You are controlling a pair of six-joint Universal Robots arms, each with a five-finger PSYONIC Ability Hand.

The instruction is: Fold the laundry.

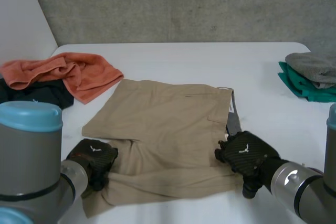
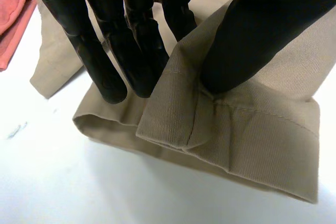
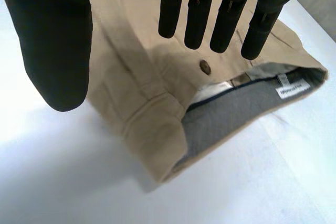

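Left wrist view: left hand [image 2: 262, 30] pinches khaki shorts [image 2: 307, 64] hem [image 2: 231, 145] | right hand [image 3: 52, 35] spread open over waistband [image 3: 231, 114]

Place: a robot lab or test room, judging by the bare setting and the machines.
Wall: rough grey concrete wall [image 1: 184, 3] behind the worktop, meeting a plain white panel [image 1: 21, 14] at the left.
Worktop: a plain white worktop [image 1: 173, 59] with rounded far corners.
Machines: two grey arms with light-blue caps, the left arm [image 1: 31, 150] and the right arm [image 1: 310, 182], at the near edge.
Test material: khaki shorts [image 1: 168, 124] spread in the middle; an orange towel [image 1: 68, 72] and a dark garment [image 1: 37, 95] heaped far left; a grey cloth [image 1: 315, 66] on a green cloth [image 1: 304, 87] far right.
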